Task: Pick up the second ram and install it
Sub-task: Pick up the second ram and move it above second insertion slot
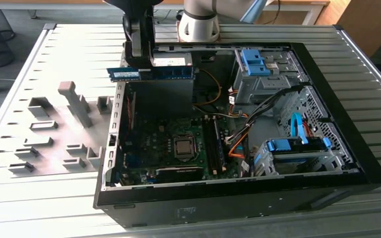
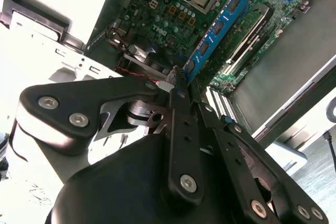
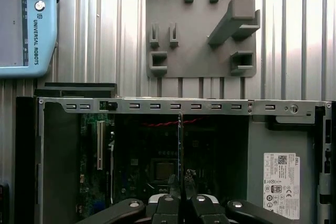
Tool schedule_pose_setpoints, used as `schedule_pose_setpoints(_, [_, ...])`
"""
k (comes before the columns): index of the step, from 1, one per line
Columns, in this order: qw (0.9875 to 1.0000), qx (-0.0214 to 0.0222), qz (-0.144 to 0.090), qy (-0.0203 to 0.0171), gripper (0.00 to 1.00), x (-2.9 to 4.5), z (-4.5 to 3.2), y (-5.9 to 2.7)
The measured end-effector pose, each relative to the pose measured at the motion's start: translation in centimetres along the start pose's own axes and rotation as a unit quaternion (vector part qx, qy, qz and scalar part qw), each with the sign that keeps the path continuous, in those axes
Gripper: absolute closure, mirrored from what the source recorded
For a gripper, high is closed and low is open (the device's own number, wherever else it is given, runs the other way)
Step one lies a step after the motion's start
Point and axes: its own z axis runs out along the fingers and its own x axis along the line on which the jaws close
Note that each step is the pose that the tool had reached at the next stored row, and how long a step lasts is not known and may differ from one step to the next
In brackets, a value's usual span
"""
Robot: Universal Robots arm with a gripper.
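The second ram is a blue-green stick with black chips, held level above the left part of the open computer case. My gripper is shut on it near its middle. In the second wrist view the fingertips pinch one long edge of the second ram, which hangs over the motherboard. In the first wrist view the second ram appears edge-on as a thin line rising from the gripper. The long black slots lie beside the processor, well below the stick.
A grey plate with holder blocks lies on the slatted table on the exterior view's left of the case. Drive cages with blue clips and cable bundles fill the case's other side. A light blue pendant lies on the table.
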Motion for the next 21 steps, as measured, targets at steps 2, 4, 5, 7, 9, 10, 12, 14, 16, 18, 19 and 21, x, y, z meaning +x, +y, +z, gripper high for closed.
schedule_pose_setpoints(2, [1.0000, 0.0000, 0.000, 0.0000, 0.86, 0.00, 0.01, -0.15])
schedule_pose_setpoints(4, [1.0000, 0.0000, 0.000, 0.0000, 0.86, 0.00, 0.00, -0.31])
schedule_pose_setpoints(5, [1.0000, 0.0000, 0.000, 0.0000, 0.86, 0.00, 0.01, -0.39])
schedule_pose_setpoints(7, [1.0000, 0.0000, 0.000, 0.0000, 0.86, 0.00, 0.00, -0.55])
schedule_pose_setpoints(9, [1.0000, 0.0000, 0.000, -0.0001, 0.86, 0.00, 0.01, -0.70])
schedule_pose_setpoints(10, [1.0000, 0.0000, 0.000, 0.0000, 0.86, 0.00, 0.01, -0.79])
schedule_pose_setpoints(12, [1.0000, 0.0000, 0.000, 0.0000, 0.86, 0.00, 0.01, -0.95])
schedule_pose_setpoints(14, [1.0000, 0.0000, 0.000, 0.0000, 0.86, 0.00, 0.01, -1.10])
schedule_pose_setpoints(16, [1.0000, 0.0000, 0.000, 0.0000, 0.86, 0.00, 0.01, -1.26])
schedule_pose_setpoints(18, [1.0000, 0.0000, 0.000, 0.0000, 0.86, -0.01, 0.01, -1.42])
schedule_pose_setpoints(19, [1.0000, 0.0000, 0.000, -0.0001, 0.86, -0.01, 0.02, -1.68])
schedule_pose_setpoints(21, [1.0000, 0.0000, 0.000, 0.0000, 0.86, 0.00, 0.01, -1.72])
